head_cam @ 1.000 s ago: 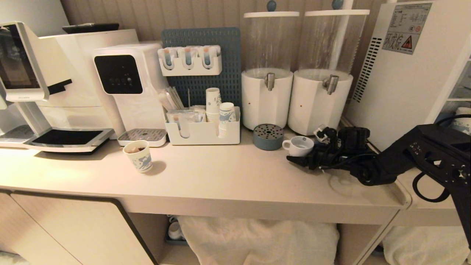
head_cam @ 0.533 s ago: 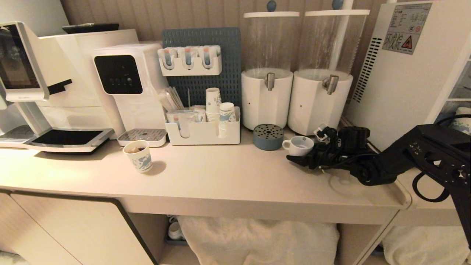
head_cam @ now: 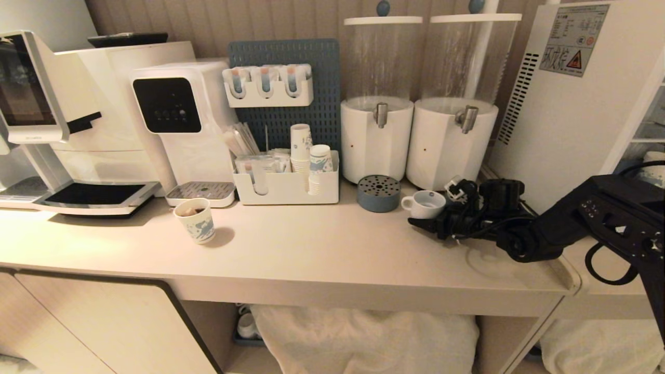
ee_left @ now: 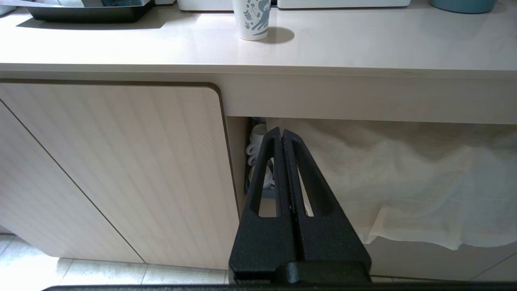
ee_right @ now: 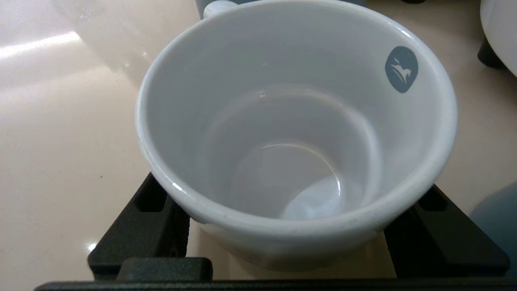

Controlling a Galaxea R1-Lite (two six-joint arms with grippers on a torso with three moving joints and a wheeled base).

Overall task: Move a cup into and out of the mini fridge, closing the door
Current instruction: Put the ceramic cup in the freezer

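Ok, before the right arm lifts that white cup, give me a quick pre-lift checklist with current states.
1. cup between the right gripper fingers: ok, one finger on each side in the right wrist view.
2. Firm grip on the cup: cannot tell, contact at the cup wall is hidden.
3. Cup empty: ok, bare inside.
4. Cup upright on the counter: ok.
5. Neighbours: not ok, the blue perforated disc sits close beside the cup's handle.
6. mini fridge door open for the cup: cannot tell, only its side and part of its front edge show.
7. left gripper out of the way: ok, shut, below the counter edge.
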